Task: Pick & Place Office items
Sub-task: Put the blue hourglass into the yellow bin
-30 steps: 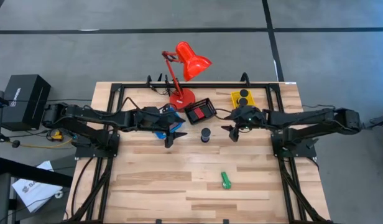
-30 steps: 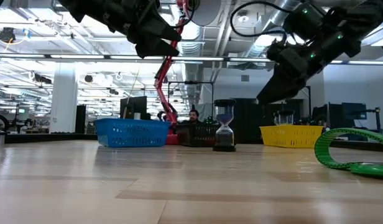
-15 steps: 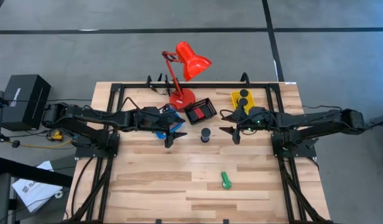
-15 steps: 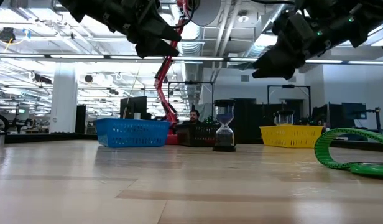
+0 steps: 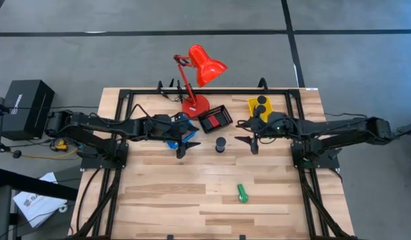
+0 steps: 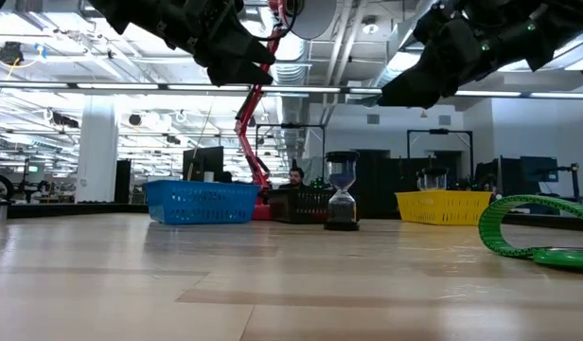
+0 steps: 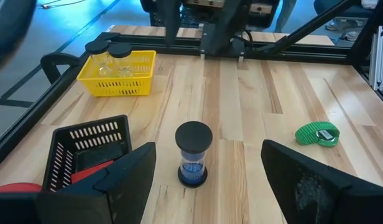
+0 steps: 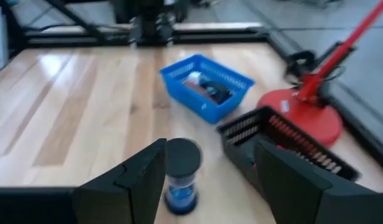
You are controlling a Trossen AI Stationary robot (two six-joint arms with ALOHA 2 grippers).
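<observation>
A small hourglass (image 5: 220, 145) with black ends stands upright on its base at mid table, also in the left wrist view (image 7: 193, 154) and the right wrist view (image 8: 181, 167). My left gripper (image 5: 185, 144) hangs open in the air to its left. My right gripper (image 5: 249, 142) hangs open to its right. Neither has anything between its fingers. A green item (image 5: 241, 193) lies on the table nearer the front edge. Two glass pieces with black ends sit in the yellow tray (image 5: 252, 104), and a red block (image 5: 215, 120) lies in the black tray (image 5: 207, 124).
A blue tray (image 8: 207, 86) with small items sits under my left arm. The red desk lamp (image 5: 195, 105) stands at the far edge, its base beside the black tray. Black frame rails (image 5: 192, 91) run along the far edge and both sides. Bare wood lies toward the near edge.
My right gripper has risen and tipped to point less steeply down. Its fingers have stayed open. The hourglass and the other items have not moved.
</observation>
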